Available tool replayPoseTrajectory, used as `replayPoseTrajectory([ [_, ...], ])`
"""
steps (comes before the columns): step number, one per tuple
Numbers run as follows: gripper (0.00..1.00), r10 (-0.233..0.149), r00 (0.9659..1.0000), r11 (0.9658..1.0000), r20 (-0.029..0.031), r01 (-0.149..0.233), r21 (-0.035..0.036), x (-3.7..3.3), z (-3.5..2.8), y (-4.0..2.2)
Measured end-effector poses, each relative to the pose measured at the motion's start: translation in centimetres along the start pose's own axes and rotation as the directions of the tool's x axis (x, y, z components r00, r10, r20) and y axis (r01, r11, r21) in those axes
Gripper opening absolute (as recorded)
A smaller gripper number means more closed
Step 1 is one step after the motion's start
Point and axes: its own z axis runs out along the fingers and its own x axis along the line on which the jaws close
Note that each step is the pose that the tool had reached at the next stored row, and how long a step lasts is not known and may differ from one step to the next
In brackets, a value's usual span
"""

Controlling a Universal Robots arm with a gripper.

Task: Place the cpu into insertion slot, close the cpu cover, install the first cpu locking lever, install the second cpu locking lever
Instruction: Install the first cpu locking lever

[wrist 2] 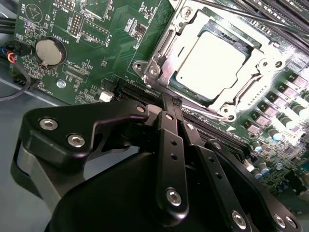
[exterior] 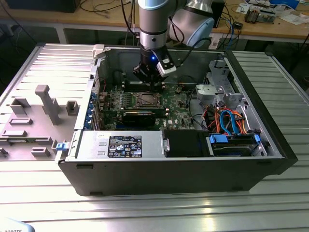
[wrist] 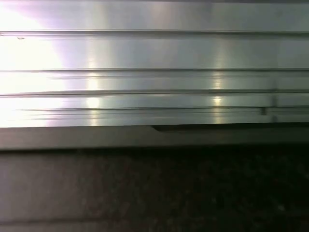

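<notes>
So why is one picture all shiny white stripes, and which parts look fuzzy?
In the first wrist view, light glares off ribbed metal, washing it white. In the second wrist view, the gripper is close and soft, while the cpu is sharper but glary. The exterior view is evenly lit.

A printed label (exterior: 124,145) sits on the near grey box (exterior: 116,145), its text too small to read. Tiny white lettering dots the green board (wrist 2: 96,72) around the round battery (wrist 2: 49,51).

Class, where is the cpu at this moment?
In the second wrist view, the cpu sits in the insertion slot on the green board, just beyond the gripper.
</notes>
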Motion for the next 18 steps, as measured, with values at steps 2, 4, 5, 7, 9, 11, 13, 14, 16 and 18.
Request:
replayPoseTrajectory([
  [2, 0.11, 0.000, 1.0000, 1.0000, -0.0001, 0.000, 0.0001, -0.01, 0.10, 0.00],
  [4, 0.11, 0.000, 1.0000, 1.0000, 0.0000, 0.000, 0.0001, -0.04, 0.18, 0.00],
  [5, 0.11, 0.000, 1.0000, 1.0000, 0.0000, 0.000, 0.0000, -0.06, 0.24, 0.00],
  [7, 0.11, 0.000, 1.0000, 1.0000, -0.0001, 0.000, 0.0002, -0.11, 0.33, -0.01],
  [9, 0.11, 0.000, 1.0000, 1.0000, -0.0002, 0.000, 0.0003, -0.14, 0.35, 0.00],
  [11, 0.11, 0.000, 1.0000, 1.0000, 0.0000, 0.000, 0.0002, -0.16, 0.36, 0.00],
  [13, 0.11, 0.000, 1.0000, 1.0000, 0.0001, 0.000, 0.0004, -0.16, 0.36, 0.00],
  [14, 0.11, 0.000, 1.0000, 1.0000, 0.0001, 0.000, 0.0004, -0.16, 0.36, 0.00],
  [16, 0.11, 0.000, 1.0000, 1.0000, 0.0003, 0.000, 0.0004, -0.17, 0.35, 0.00],
  [18, 0.11, 0.000, 1.0000, 1.0000, 0.0001, 0.000, 0.0006, -0.17, 0.30, 0.00],
])
